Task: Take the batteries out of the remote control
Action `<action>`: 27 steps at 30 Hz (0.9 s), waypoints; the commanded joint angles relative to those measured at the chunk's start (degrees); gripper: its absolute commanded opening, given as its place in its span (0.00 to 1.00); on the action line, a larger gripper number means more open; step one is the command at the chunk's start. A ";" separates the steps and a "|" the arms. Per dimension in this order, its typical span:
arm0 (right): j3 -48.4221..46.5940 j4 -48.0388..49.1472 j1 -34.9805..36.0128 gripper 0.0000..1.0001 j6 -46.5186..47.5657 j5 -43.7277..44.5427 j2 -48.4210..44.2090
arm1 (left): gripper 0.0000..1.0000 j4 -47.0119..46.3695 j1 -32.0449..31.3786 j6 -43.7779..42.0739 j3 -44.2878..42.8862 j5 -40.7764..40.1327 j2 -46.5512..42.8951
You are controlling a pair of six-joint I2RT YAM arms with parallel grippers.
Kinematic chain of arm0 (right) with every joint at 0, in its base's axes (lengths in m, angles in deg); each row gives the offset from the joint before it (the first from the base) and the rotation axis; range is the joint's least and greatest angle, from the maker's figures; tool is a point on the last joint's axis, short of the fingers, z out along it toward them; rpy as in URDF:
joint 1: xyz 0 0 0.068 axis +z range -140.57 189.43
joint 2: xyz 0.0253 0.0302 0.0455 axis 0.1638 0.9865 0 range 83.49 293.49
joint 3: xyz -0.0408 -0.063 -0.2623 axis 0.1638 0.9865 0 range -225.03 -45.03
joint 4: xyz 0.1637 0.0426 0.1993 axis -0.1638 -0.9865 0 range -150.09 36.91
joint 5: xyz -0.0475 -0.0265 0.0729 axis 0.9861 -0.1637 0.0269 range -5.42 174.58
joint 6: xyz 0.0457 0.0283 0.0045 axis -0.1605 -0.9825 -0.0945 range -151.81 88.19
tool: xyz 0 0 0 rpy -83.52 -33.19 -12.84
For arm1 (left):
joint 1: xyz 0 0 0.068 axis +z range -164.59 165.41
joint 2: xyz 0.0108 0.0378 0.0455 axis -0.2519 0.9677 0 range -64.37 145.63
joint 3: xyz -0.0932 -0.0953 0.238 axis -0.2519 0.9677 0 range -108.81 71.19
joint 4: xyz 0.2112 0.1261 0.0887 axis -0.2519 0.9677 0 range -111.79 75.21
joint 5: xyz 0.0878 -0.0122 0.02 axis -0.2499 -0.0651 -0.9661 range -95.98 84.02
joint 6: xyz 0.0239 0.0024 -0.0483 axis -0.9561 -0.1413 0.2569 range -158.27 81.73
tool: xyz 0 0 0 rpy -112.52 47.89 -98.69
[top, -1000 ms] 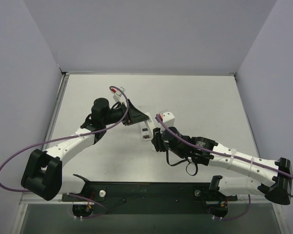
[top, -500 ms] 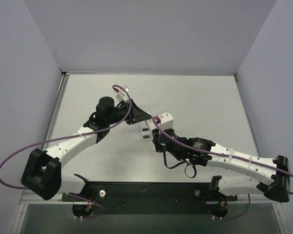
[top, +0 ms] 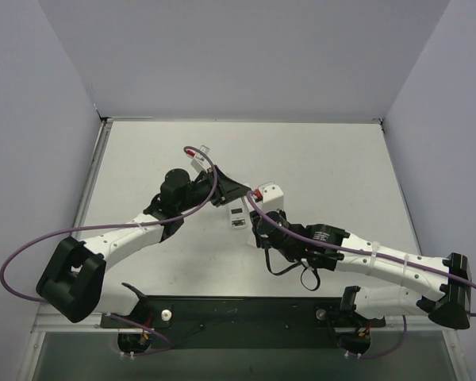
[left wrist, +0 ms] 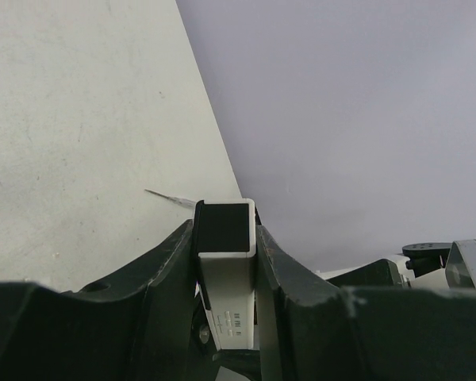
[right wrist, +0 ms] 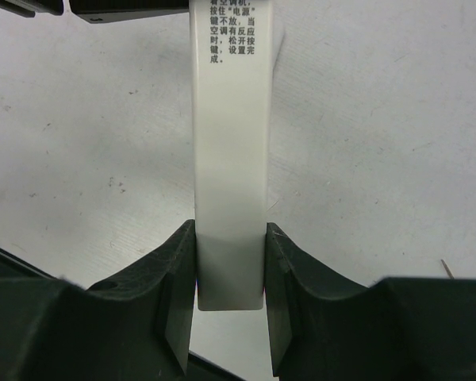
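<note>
On the long edges of the remote control, the left gripper and the right gripper both pinch it. It is probably light, stiff and slippery.

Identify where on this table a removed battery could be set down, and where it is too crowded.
Bare table lies along the back wall, and on the right between the right arm and the side wall. A smaller patch sits in front, between the arms. The middle is crowded: the left end effector and right end effector clamp the remote.
</note>
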 commanded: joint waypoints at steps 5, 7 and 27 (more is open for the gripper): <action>-0.34 13.26 -2.56 0.00 -1.89 5.42 -2.10 | 0.41 -0.21 -5.11 -0.46 1.87 5.13 1.04; -0.25 13.35 -2.91 0.00 -2.07 5.34 -2.10 | 0.44 -0.21 -5.46 -0.81 2.14 4.69 0.86; 4.49 15.81 -3.61 0.00 -2.68 3.32 -4.47 | 0.68 12.34 -3.10 -4.86 -2.25 -2.43 -5.28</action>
